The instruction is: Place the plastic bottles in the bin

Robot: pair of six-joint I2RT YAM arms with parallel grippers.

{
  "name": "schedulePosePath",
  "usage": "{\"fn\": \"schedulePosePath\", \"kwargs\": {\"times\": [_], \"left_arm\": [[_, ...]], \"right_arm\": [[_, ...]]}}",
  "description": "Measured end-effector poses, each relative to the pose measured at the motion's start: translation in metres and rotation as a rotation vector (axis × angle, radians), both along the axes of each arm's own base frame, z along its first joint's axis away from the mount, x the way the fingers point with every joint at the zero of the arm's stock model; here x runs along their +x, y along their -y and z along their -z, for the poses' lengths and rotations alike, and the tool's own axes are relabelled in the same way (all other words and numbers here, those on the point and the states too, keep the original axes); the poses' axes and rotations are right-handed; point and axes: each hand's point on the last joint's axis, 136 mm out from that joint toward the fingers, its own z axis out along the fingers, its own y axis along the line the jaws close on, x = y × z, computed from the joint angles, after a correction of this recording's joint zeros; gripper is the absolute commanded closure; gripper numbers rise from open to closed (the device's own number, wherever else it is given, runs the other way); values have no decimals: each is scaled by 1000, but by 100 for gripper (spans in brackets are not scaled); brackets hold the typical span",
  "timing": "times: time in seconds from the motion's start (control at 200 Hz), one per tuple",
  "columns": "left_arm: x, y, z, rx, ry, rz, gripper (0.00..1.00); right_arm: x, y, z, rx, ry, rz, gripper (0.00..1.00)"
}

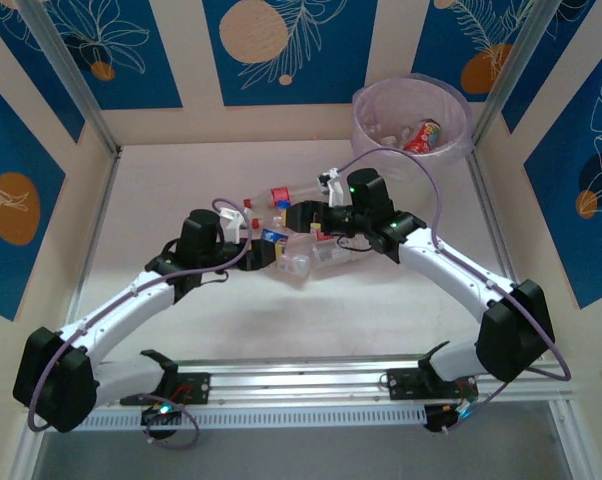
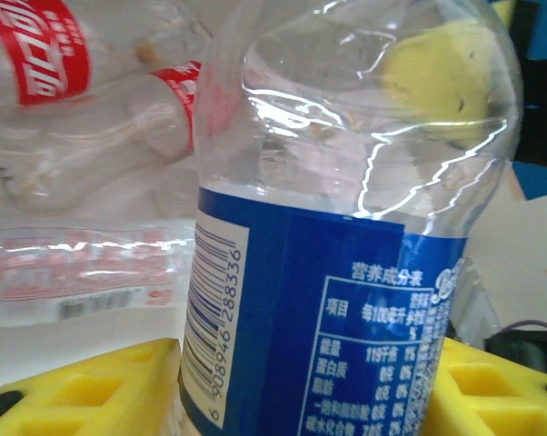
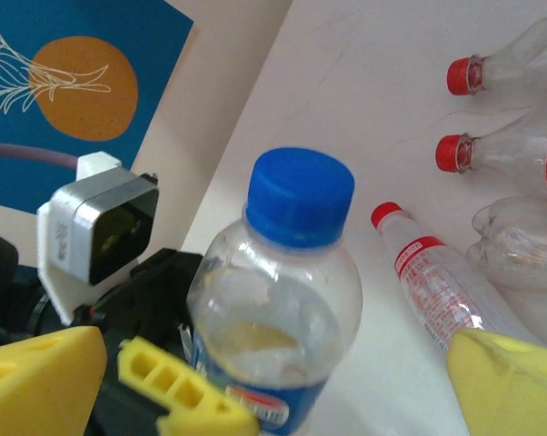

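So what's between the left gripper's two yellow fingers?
A clear bottle with a blue label stands between those fingers, touching both, in the left wrist view.

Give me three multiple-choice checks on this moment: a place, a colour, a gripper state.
1. Where is the bin? A) far right corner of the table B) near left edge C) between the arm bases
2. What colour is the cap of the bottle in the left gripper? A) red B) yellow C) blue
3. The right gripper is: A) shut on a red-capped bottle B) wide open C) shut empty
Key: 1 A, it stands far right in the top view; 2 C, the cap shows blue in the right wrist view; 3 B, its yellow fingers stand far apart.
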Motion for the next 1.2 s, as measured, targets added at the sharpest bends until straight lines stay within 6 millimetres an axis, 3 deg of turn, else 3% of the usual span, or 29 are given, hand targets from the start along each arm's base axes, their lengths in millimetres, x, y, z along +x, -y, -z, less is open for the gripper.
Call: {"fn": "schedulePosePath", "kwargs": {"times": [0.34, 0.71, 1.03, 1.201], "left_arm": [[-4, 18, -1, -37, -13, 31, 64], [-1, 20, -4, -47, 1, 25, 63], [0, 20, -3, -41, 3, 19, 41], [1, 19, -3, -36, 10, 11, 20]], "right_arm": [[6, -11, 21, 9, -68, -21, 12], [8, -20, 19, 51, -80, -36, 30], [9, -20, 19, 50, -81, -31, 36], [10, -19, 21, 43, -83, -21, 38]]}}
